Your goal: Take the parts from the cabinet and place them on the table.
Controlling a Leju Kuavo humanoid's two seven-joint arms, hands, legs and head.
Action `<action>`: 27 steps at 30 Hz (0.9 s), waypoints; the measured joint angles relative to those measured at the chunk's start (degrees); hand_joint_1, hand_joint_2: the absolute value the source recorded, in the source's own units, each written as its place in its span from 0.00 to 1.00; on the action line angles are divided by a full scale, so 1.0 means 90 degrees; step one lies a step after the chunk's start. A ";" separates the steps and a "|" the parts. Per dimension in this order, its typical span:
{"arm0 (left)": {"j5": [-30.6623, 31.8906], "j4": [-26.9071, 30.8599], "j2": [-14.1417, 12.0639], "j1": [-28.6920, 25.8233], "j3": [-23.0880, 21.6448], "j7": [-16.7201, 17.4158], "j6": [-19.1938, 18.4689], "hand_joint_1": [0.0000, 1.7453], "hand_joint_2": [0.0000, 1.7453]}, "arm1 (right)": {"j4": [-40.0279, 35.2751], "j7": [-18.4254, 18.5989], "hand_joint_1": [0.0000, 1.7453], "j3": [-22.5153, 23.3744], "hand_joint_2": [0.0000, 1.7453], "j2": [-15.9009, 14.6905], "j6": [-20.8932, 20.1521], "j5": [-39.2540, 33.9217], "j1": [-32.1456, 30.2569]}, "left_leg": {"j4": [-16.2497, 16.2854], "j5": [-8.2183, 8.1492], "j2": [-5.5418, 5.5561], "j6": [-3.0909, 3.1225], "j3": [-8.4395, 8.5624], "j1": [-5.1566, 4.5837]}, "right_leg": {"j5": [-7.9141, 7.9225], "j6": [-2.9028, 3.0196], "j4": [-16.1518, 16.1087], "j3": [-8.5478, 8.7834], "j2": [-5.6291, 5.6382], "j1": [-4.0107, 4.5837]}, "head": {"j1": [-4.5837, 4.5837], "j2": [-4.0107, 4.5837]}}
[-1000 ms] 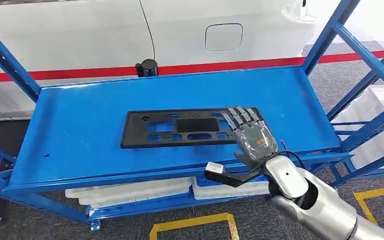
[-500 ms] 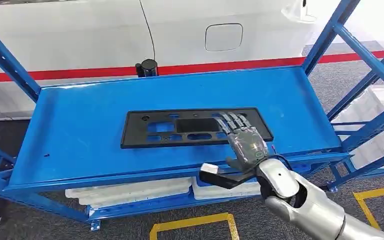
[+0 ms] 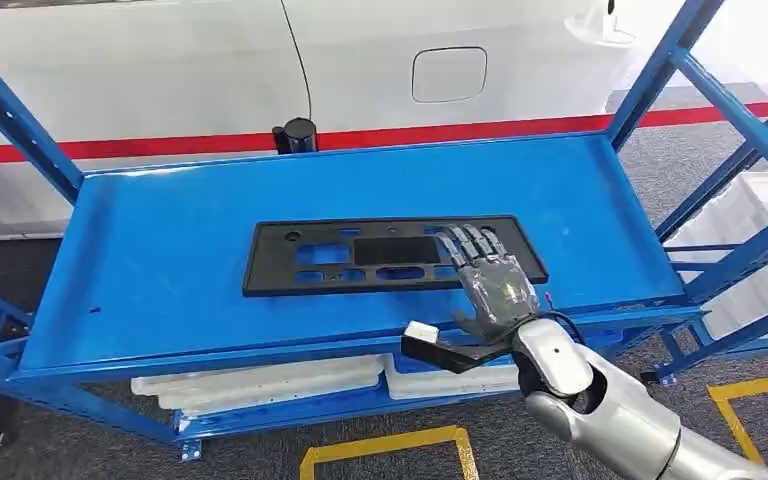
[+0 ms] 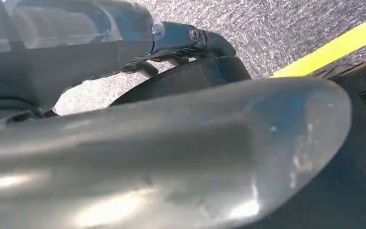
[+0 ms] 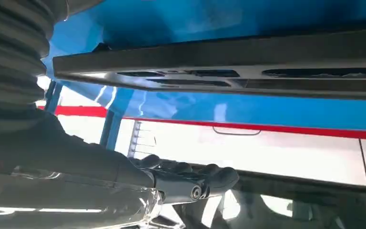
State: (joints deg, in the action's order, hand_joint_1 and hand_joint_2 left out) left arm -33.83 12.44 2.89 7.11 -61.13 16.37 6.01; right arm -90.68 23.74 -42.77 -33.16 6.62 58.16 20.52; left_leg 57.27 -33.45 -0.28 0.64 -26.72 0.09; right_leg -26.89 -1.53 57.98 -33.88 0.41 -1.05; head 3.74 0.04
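The black plastic panel (image 3: 390,255), a long flat plate with several rectangular and oval cut-outs, lies flat on the upper blue shelf (image 3: 170,250) of the metal rack, roughly in the middle of the shelf and slightly nearer its front edge than its back. In the head view the right hand (image 3: 490,280) reaches over the front lip of the shelf at the panel's right end, palm down, with its fingers (image 3: 465,243) stretched forward and lying over the panel's surface; they appear to rest on it, but contact cannot be confirmed. The fingers are extended and slightly spread, not curled round any edge, and the hand grips nothing. The silver right forearm (image 3: 610,410) enters from the lower right, with a black wrist-camera bracket (image 3: 440,348) projecting toward the left below the shelf's front rail. The right wrist view shows the panel (image 5: 219,71) edge-on against the blue shelf surface, with the dark fingers (image 5: 190,179) extended. The left wrist view shows a silver arm casing (image 4: 171,157) close to the lens above grey speckled floor (image 4: 267,33) with a yellow line (image 4: 333,47); the left hand's state cannot be told from it. On the lower shelf lie white flat parts (image 3: 260,380). Behind the rack stands a white car body (image 3: 360,60) with a fuel flap (image 3: 447,74) and a red stripe (image 3: 160,145), and yellow floor markings (image 3: 390,445) lie in front.
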 joint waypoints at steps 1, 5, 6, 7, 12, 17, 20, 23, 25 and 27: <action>-0.0002 0.0000 0.0000 0.0000 0.0000 0.0000 0.0000 0.00 0.00 | 0.0017 0.0010 0.00 0.0005 1.00 -0.0014 0.0029 0.0024 -0.0022 | 0.0000 0.0000 0.0008 0.0000 -0.0001 0.0000 | 0.0000 0.0000 0.0000 0.0000 -0.0004 0.0000 | 0.0000 0.0000; -0.0002 -0.0002 0.0000 -0.0001 0.0000 0.0002 0.0000 0.00 0.00 | 0.0095 0.0024 0.00 0.0010 1.00 -0.0051 0.0065 0.0075 -0.0071 | 0.0000 0.0000 0.0024 0.0000 -0.0003 -0.0001 | 0.0000 0.0000 0.0000 0.0001 -0.0011 0.0000 | 0.0002 0.0000; -0.0002 -0.0005 0.0000 -0.0001 0.0000 0.0007 0.0000 0.00 0.00 | 0.0114 0.0027 0.00 0.0017 1.00 -0.0053 0.0078 0.0097 -0.0080 | 0.0000 0.0000 0.0025 0.0000 -0.0003 -0.0001 | 0.0000 0.0000 -0.0001 0.0001 -0.0011 0.0000 | 0.0002 0.0000; -0.0005 -0.0005 -0.0002 -0.0001 0.0000 0.0015 0.0000 0.00 0.00 | 0.0134 0.0027 0.00 0.0039 1.00 -0.0056 0.0092 0.0141 -0.0101 | 0.0000 0.0000 0.0028 0.0000 -0.0002 -0.0001 | 0.0000 0.0000 -0.0001 0.0001 -0.0011 0.0000 | 0.0002 0.0000; -0.0005 -0.0017 -0.0002 -0.0001 0.0000 0.0029 0.0000 0.00 0.00 | 0.0216 0.0046 0.00 0.0177 1.00 -0.0114 0.0253 0.0381 -0.0266 | 0.0000 0.0000 0.0041 0.0000 -0.0004 -0.0001 | 0.0000 0.0000 -0.0001 0.0001 -0.0017 0.0000 | 0.0002 0.0000; -0.0012 -0.0029 -0.0002 -0.0001 0.0000 0.0029 0.0000 0.00 0.00 | 0.0291 0.0049 0.00 0.0391 1.00 -0.0177 0.0461 0.0675 -0.0436 | 0.0000 0.0000 0.0043 0.0000 -0.0005 -0.0001 | 0.0000 0.0000 -0.0001 0.0001 -0.0017 0.0000 | 0.0002 0.0000; -0.0012 -0.0032 -0.0002 -0.0001 0.0000 0.0036 0.0000 0.00 0.00 | 0.0333 0.0049 0.00 0.0490 1.00 -0.0199 0.0507 0.0733 -0.0502 | 0.0000 0.0000 0.0043 0.0000 -0.0005 -0.0001 | -0.0001 0.0000 -0.0002 0.0002 -0.0018 0.0000 | 0.0005 0.0000; -0.0012 -0.0036 -0.0002 -0.0001 0.0000 0.0036 0.0000 0.00 0.00 | 0.0369 0.0049 0.00 0.0554 1.00 -0.0211 0.0524 0.0738 -0.0528 | 0.0000 0.0000 0.0042 0.0000 -0.0005 -0.0001 | -0.0001 0.0000 -0.0002 0.0002 -0.0017 0.0000 | 0.0002 0.0000; -0.0012 -0.0039 -0.0002 -0.0001 0.0000 0.0036 0.0000 0.00 0.00 | 0.0381 0.0049 0.00 0.0583 1.00 -0.0214 0.0529 0.0738 -0.0538 | 0.0000 0.0000 0.0042 0.0000 -0.0005 -0.0001 | -0.0001 0.0000 -0.0002 0.0002 -0.0018 0.0000 | 0.0002 0.0000; -0.0012 -0.0039 -0.0002 -0.0001 0.0000 0.0036 0.0000 0.00 0.00 | 0.0388 0.0049 0.00 0.0595 1.00 -0.0214 0.0534 0.0738 -0.0548 | 0.0000 0.0000 0.0041 0.0000 -0.0004 -0.0001 | -0.0001 0.0000 -0.0001 0.0002 -0.0018 0.0000 | 0.0000 0.0000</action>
State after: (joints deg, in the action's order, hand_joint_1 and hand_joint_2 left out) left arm -33.95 12.09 2.86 7.09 -61.13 16.70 6.01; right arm -87.19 24.17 -37.42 -35.08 11.43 64.81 15.59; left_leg 57.27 -33.44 0.09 0.64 -26.76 0.08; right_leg -26.90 -1.53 57.97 -33.87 0.25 -1.05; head 3.74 0.04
